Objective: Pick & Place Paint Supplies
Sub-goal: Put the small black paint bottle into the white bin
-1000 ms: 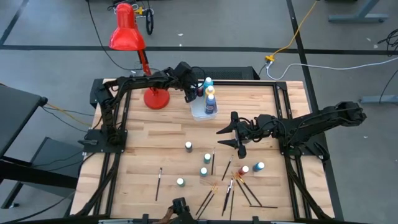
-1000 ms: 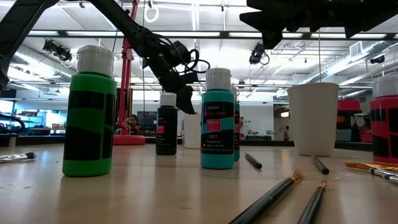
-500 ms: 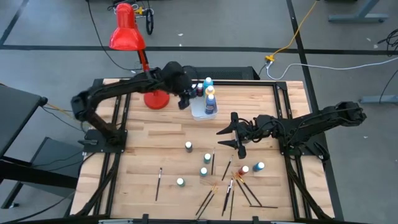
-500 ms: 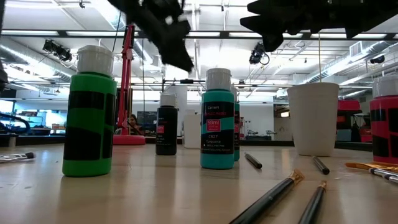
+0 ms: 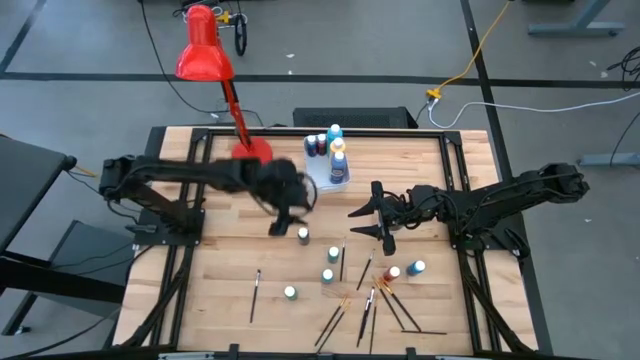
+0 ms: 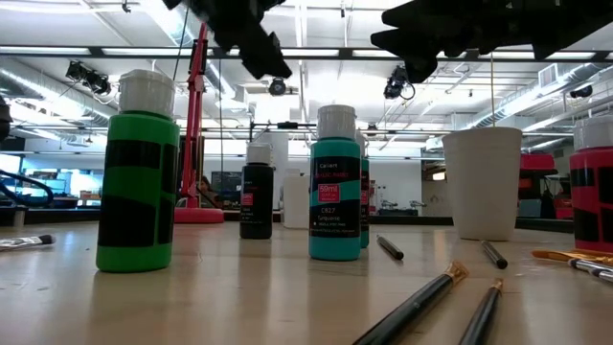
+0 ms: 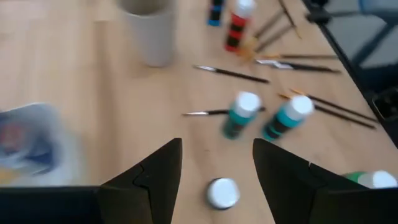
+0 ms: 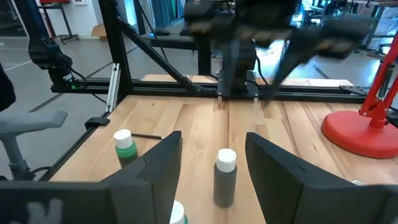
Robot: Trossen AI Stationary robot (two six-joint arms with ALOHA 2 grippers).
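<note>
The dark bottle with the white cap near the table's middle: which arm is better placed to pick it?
Probably left: its open end effector hovers beside the dark bottle.

left arm (image 5: 215, 178) motion-blurred, white tub (image 7: 34, 146) blurred, edge-cut

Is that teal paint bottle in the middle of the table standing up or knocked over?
Upright. The teal paint bottle stands on its base on the table with its white cap on top, label reading level.
</note>
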